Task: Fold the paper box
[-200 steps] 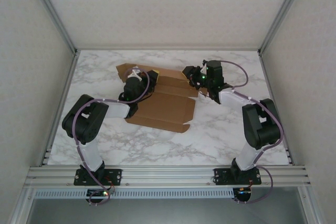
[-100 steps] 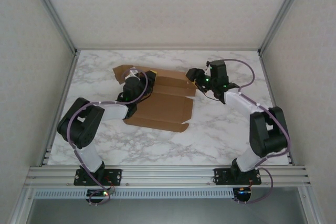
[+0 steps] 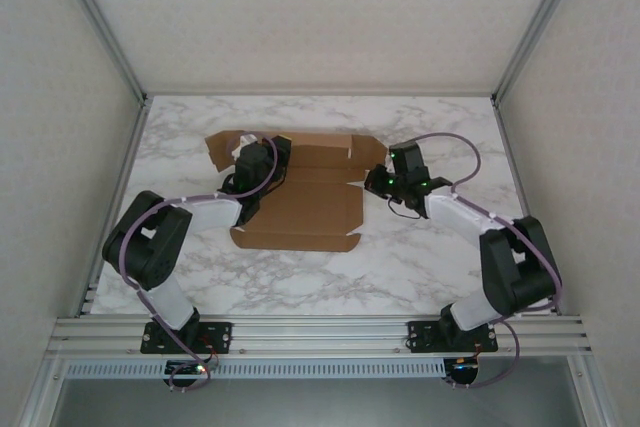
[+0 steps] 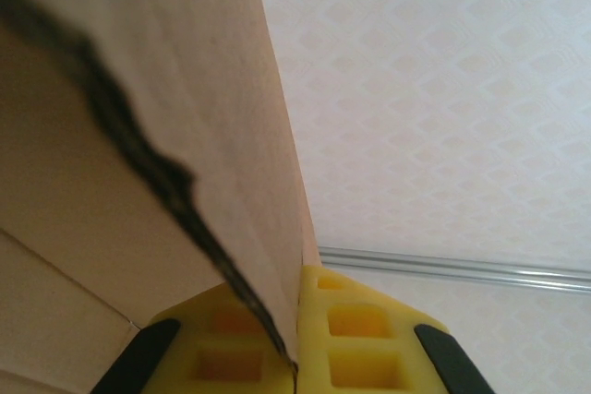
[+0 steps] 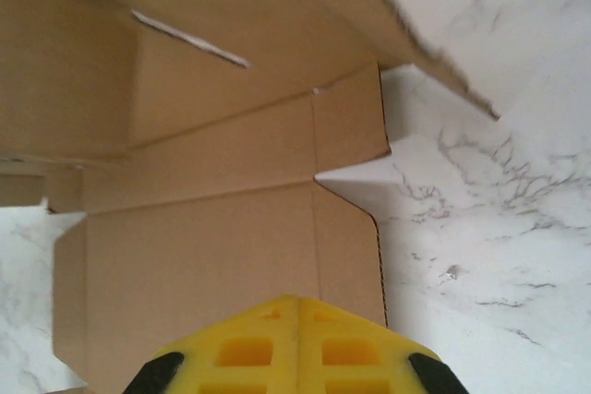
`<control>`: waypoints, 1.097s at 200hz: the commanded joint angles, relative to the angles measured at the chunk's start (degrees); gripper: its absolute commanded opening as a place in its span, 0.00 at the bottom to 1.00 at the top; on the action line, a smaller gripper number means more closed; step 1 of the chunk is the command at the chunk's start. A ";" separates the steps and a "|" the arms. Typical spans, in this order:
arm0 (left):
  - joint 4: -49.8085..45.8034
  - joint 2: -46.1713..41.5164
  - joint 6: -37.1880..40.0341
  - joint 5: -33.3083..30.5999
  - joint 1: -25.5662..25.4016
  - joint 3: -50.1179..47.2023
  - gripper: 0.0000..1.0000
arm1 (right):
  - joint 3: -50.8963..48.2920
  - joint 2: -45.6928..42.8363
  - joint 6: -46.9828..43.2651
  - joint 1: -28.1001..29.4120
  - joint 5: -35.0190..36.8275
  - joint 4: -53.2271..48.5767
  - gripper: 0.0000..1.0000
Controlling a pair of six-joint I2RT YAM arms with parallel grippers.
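Marble table roomy | left tool pinches paper box edge | right tool closed, seemingly empty

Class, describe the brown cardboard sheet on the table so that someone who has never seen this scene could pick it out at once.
Look at the white marble table. Near its middle lies the paper box, a flat sheet with flaps and slots, its far edge pinched by the left gripper. It is the only brown cardboard thing there.

Plain brown paper box, white marble table with grey veins, yellow-padded right claw, pale diamond-patterned walls.
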 commanded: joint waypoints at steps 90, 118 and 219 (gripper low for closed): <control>-8.88 -0.24 0.68 0.21 -0.50 3.21 0.04 | 20.80 23.03 -9.19 -3.08 4.53 -5.88 0.26; -9.23 -0.23 0.65 0.21 -0.34 3.21 0.03 | 23.14 25.29 -9.55 -3.22 4.98 -8.29 0.35; -8.37 1.27 -0.70 2.80 0.02 3.55 0.01 | 17.53 26.00 -1.23 -3.72 -11.17 8.29 0.42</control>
